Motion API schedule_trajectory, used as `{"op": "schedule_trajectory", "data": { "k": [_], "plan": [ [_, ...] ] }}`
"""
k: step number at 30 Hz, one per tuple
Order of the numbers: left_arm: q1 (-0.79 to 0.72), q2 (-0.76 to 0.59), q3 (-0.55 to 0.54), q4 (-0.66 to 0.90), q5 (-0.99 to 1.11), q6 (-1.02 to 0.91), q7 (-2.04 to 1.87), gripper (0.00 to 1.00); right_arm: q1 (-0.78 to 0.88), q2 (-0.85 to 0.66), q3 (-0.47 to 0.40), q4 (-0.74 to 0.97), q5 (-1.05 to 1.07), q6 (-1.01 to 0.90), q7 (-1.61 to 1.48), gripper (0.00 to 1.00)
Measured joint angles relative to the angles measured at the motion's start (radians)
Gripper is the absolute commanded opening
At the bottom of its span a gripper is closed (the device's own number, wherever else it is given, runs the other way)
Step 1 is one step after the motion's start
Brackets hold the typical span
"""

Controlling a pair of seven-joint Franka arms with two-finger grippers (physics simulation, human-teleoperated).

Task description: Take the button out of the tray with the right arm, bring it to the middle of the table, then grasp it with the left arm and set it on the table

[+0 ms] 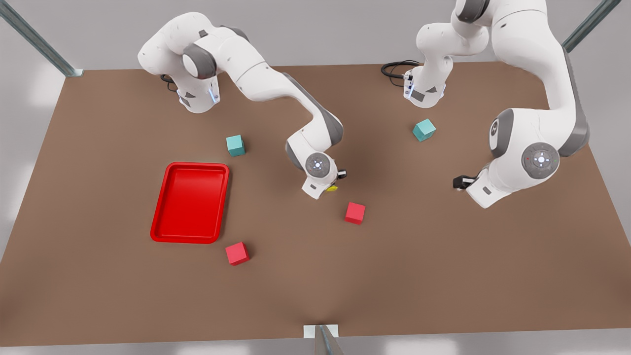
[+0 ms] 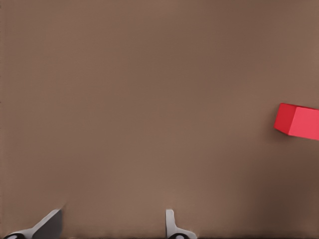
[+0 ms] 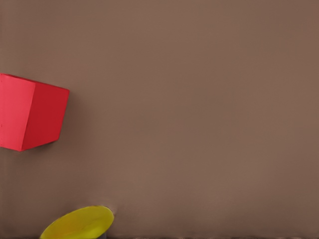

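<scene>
My right gripper [image 1: 334, 185] hangs over the middle of the table [image 1: 443, 276], its fingers closed on the button [image 1: 332, 188]; the yellow cap peeks out under the wrist in the front view, and in the right wrist view the same cap [image 3: 79, 222] sits close against the camera with brown tabletop beyond. A red cube [image 1: 355, 213] lies just beside it, toward the near edge; the right wrist view shows that cube [image 3: 31, 112] resting flat on the surface. My left gripper [image 1: 459, 182] waits above the table nearer the edge at the front view's right, well apart from the button. In the left wrist view its two fingers [image 2: 171, 225] stand spread with bare table between them, holding nothing, and a red cube [image 2: 298, 121] lies farther out. The tray [image 1: 167, 236] sits flat toward the edge at the front view's left, with nothing in it. A second red cube [image 1: 237, 253] lies just off the tray's near corner; a teal cube [image 1: 235, 145] lies just off its far corner. Another teal cube [image 1: 424, 129] rests near the left arm's base [image 1: 424, 93]. The surface is plain matte brown, unmarked. Grey wall behind; metal frame posts [image 1: 37, 39] at the far corners, one more at the near edge's middle.
</scene>
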Motion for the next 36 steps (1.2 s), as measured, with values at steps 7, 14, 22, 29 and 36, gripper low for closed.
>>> {"op": "schedule_trajectory", "data": {
  "k": [7,14,22,29,36],
  "plan": [
    [-0.002,-0.002,-0.001,0.015,0.018,-0.064,-0.001,1.0,0.005,0.015,0.003,0.021,0.044,-0.008,0.069,1.0],
    [-0.033,-0.014,-0.302,0.05,-0.02,-0.046,-0.081,1.0,-0.241,-0.304,0.042,-0.246,-0.045,-0.039,0.091,1.0],
    [-0.342,0.157,-0.417,-0.083,0.132,0.232,-0.51,1.0,-0.927,-0.747,0.055,-0.531,-0.497,-0.149,-0.095,1.0],
    [-0.362,0.279,-0.362,-0.052,0.236,0.358,-0.856,1.0,-1.213,-0.77,0.41,-0.357,-0.614,-0.314,-0.239,1.0],
    [-0.366,0.33,-0.344,-0.079,0.32,0.413,-1.117,1.0,-1.195,-0.724,0.467,-0.271,-0.63,-0.359,-0.328,1.0]
  ]
}}
